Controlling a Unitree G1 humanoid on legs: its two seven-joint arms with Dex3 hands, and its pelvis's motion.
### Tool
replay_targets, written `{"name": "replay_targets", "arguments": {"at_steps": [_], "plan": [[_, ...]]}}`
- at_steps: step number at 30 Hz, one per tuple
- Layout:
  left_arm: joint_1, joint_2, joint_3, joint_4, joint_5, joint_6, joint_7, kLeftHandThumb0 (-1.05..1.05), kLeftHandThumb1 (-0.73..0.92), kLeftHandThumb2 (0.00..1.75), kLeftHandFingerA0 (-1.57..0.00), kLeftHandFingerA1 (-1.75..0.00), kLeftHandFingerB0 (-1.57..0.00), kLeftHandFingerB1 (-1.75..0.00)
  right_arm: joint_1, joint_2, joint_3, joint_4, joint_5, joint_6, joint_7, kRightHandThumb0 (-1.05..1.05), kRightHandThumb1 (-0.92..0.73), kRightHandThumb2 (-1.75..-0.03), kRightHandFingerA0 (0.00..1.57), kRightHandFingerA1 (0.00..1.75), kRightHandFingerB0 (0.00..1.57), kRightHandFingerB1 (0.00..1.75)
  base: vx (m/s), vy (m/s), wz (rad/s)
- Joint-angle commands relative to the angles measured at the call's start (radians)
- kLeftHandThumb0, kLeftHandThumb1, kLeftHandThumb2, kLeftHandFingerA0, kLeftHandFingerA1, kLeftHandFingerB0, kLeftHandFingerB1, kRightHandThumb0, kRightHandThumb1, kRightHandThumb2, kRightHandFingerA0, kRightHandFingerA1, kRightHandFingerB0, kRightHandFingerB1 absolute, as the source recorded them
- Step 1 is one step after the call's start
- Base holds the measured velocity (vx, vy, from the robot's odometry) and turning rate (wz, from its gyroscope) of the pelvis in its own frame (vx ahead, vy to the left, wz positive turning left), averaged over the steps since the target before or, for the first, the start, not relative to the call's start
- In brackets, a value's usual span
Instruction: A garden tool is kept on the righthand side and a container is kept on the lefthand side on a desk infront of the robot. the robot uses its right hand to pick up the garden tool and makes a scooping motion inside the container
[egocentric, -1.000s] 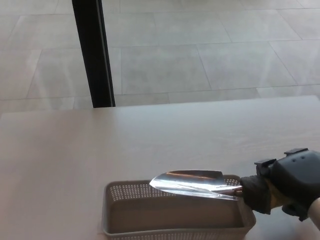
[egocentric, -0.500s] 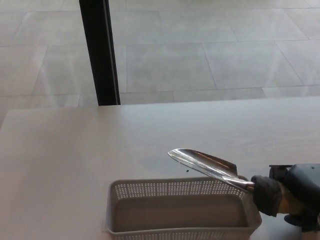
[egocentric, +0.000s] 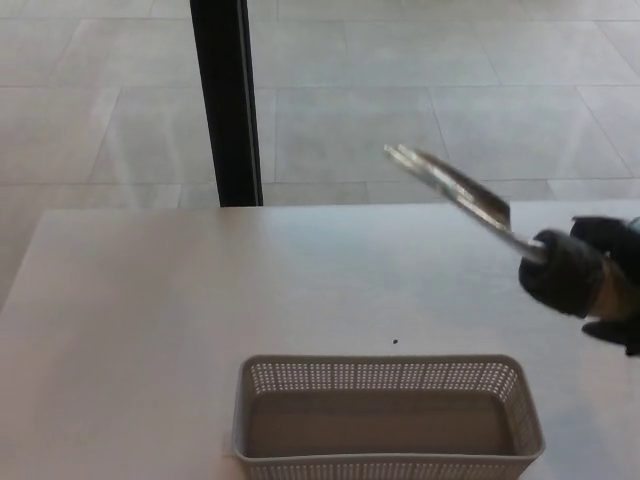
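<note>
My right hand (egocentric: 590, 280) is at the right edge of the head view, shut on the handle of a metal garden trowel (egocentric: 455, 190). The shiny blade points up and to the left, well above the desk and blurred by motion. A grey perforated plastic basket (egocentric: 388, 378) stands at the bottom centre of the desk, below and left of the hand. Its inside looks bare. The trowel is clear of the basket, raised to its upper right. My left hand does not show.
The pale desk (egocentric: 150, 320) spreads left and behind the basket. A small dark speck (egocentric: 395, 342) lies on it just behind the basket. A black vertical post (egocentric: 228, 100) stands beyond the desk's far edge, on a tiled floor.
The right hand has lifted the trowel up and to the right, out from over the basket, with the blade tipping upward. The camera view has also shifted, moving the scene rightward in the picture.
</note>
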Motion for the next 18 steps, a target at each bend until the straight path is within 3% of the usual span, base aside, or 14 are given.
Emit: {"name": "replay_targets", "arguments": {"at_steps": [1, 2, 3, 6, 8, 10, 12, 13, 14, 15, 16, 17, 18], "plan": [[0.027, 0.030, 0.014, -0.012, -0.017, -0.008, -0.010, -0.56, 0.63, 0.59, -0.57, -0.66, -0.55, -0.44, -0.230, -0.159, -0.113, 0.015, 0.210, 0.001, 0.186, -0.18, -0.58, -1.06, 0.85, 1.75, 0.65, 1.68, 0.00, 0.000, 0.00], [0.026, 0.030, 0.019, -0.013, -0.022, -0.006, -0.015, -0.55, 0.64, 0.58, -0.62, -0.72, -0.55, -0.44, -0.244, -0.171, -0.111, 0.017, 0.197, 0.016, 0.189, -0.16, -0.60, -0.99, 0.85, 1.75, 0.64, 1.69, 0.00, 0.000, 0.00], [0.026, 0.030, 0.020, -0.007, -0.022, -0.008, -0.017, -0.56, 0.63, 0.59, -0.57, -0.69, -0.55, -0.43, -0.252, -0.181, -0.112, 0.039, 0.196, -0.004, 0.179, -0.15, -0.58, -0.99, 0.86, 1.75, 0.65, 1.69, 0.00, 0.000, 0.00], [0.025, 0.030, 0.026, -0.009, -0.024, -0.007, -0.013, -0.56, 0.63, 0.58, -0.62, -0.70, -0.60, -0.44, -0.254, -0.213, -0.097, 0.107, 0.171, -0.027, 0.146, -0.14, -0.57, -1.02, 0.87, 1.75, 0.67, 1.68, 0.00, 0.000, 0.00], [0.023, 0.029, 0.033, -0.010, -0.027, -0.006, -0.018, -0.54, 0.63, 0.58, -0.61, -0.69, -0.58, -0.45, -0.239, -0.234, -0.083, 0.149, 0.158, -0.057, 0.113, -0.13, -0.61, -0.95, 0.84, 1.75, 0.66, 1.61, 0.00, 0.000, 0.00], [0.020, 0.029, 0.022, -0.007, -0.012, -0.008, -0.012, -0.55, 0.64, 0.59, -0.58, -0.66, -0.58, -0.43, -0.228, -0.267, -0.045, 0.194, 0.104, -0.057, 0.091, -0.19, -0.64, -0.74, 0.82, 1.75, 0.63, 1.52, 0.00, 0.000, 0.00], [0.022, 0.028, 0.022, -0.007, -0.012, -0.007, -0.011, -0.55, 0.63, 0.59, -0.59, -0.64, -0.57, -0.43, -0.208, -0.308, 0.004, 0.267, 0.057, -0.115, 0.036, -0.19, -0.64, -0.76, 0.81, 1.75, 0.67, 1.49, 0.00, 0.000, 0.00], [0.025, 0.028, 0.022, -0.004, -0.012, -0.008, -0.011, -0.55, 0.64, 0.59, -0.57, -0.60, -0.55, -0.42, -0.203, -0.319, 0.028, 0.302, 0.041, -0.133, 0.018, -0.15, -0.63, -0.80, 0.97, 1.71, 0.66, 1.39, 0.00, 0.000, 0.00], [0.027, 0.028, 0.022, 0.001, -0.010, -0.008, -0.008, -0.57, 0.62, 0.59, -0.55, -0.62, -0.56, -0.42, -0.190, -0.339, 0.069, 0.361, 0.001, -0.164, -0.013, -0.21, -0.65, -0.90, 1.03, 1.69, 0.72, 1.40, 0.00, 0.000, 0.00], [0.027, 0.028, 0.020, 0.001, -0.008, -0.006, -0.003, -0.57, 0.62, 0.59, -0.55, -0.62, -0.56, -0.42, -0.187, -0.350, 0.089, 0.380, -0.011, -0.175, -0.028, -0.21, -0.65, -0.90, 1.03, 1.69, 0.72, 1.40, 0.00, 0.000, 0.00], [0.028, 0.027, 0.020, 0.002, -0.009, -0.007, -0.004, -0.57, 0.62, 0.59, -0.54, -0.62, -0.55, -0.42, -0.187, -0.359, 0.106, 0.396, -0.015, -0.181, -0.034, -0.24, -0.65, -0.83, 0.80, 1.75, 0.68, 1.50, 0.00, 0.000, 0.00], [0.026, 0.024, 0.026, 0.008, -0.014, -0.010, -0.009, -0.55, 0.62, 0.59, -0.62, -0.62, -0.58, -0.43, -0.170, -0.374, 0.149, 0.447, -0.054, -0.207, -0.080, -0.18, -0.64, -0.82, 0.90, 1.71, 0.69, 1.42, 0.00, 0.000, 0.00], [0.025, 0.023, 0.029, 0.010, -0.017, -0.012, -0.011, -0.55, 0.62, 0.59, -0.62, -0.62, -0.58, -0.43, -0.168, -0.380, 0.168, 0.469, -0.064, -0.219, -0.104, -0.18, -0.64, -0.82, 0.90, 1.71, 0.69, 1.42, 0.00, 0.000, 0.00]]}}
